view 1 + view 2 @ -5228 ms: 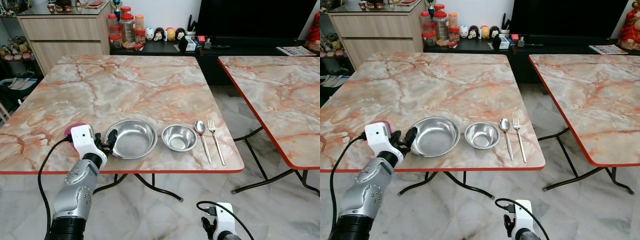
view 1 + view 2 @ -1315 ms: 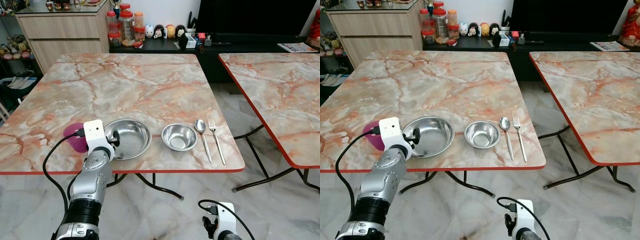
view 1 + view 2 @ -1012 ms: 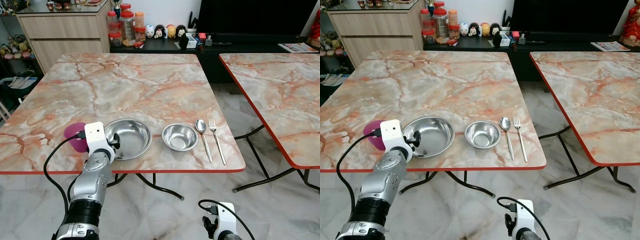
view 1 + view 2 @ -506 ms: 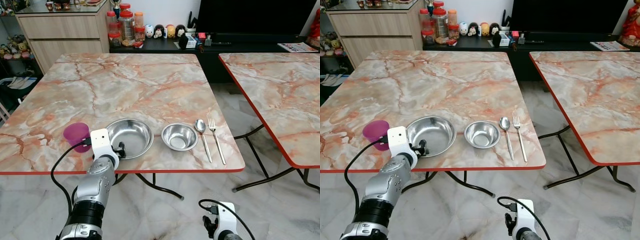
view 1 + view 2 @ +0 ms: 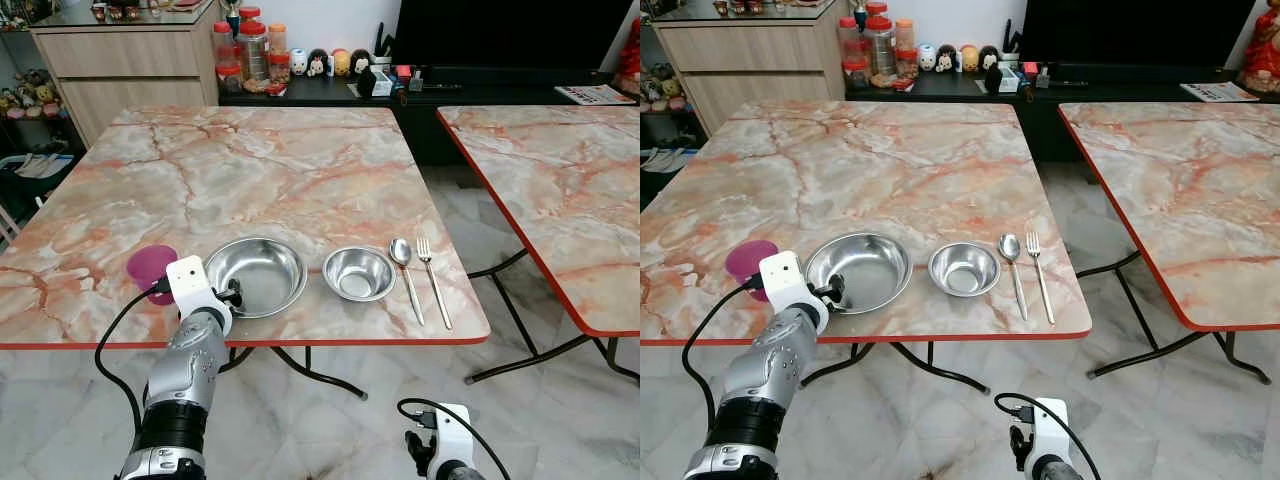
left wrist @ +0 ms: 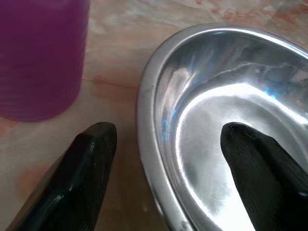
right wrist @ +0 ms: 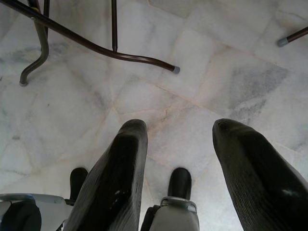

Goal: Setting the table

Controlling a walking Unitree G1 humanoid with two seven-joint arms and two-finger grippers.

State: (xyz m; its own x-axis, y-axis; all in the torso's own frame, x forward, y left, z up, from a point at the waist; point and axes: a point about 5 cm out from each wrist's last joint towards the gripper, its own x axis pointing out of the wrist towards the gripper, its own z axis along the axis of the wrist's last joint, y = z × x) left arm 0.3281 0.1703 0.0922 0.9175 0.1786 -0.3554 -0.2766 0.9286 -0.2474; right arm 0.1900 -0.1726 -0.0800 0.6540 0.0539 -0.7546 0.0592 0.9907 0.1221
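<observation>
Risk of a bumped cup (image 5: 150,267) here.
Left end effector (image 6: 163,159) sits spread across the plate (image 5: 260,275) rim near the bench (image 5: 300,170) edge; closing and dragging could shove either over.

2 marble tables (image 5: 300,170), wood cabinet (image 5: 125,65), tile floor (image 5: 330,420).

Marble-patterned table (image 5: 270,170), purple cup (image 5: 150,266), large steel bowl (image 5: 262,275), small steel bowl (image 5: 358,273), spoon (image 5: 404,262), fork (image 5: 430,272)
</observation>
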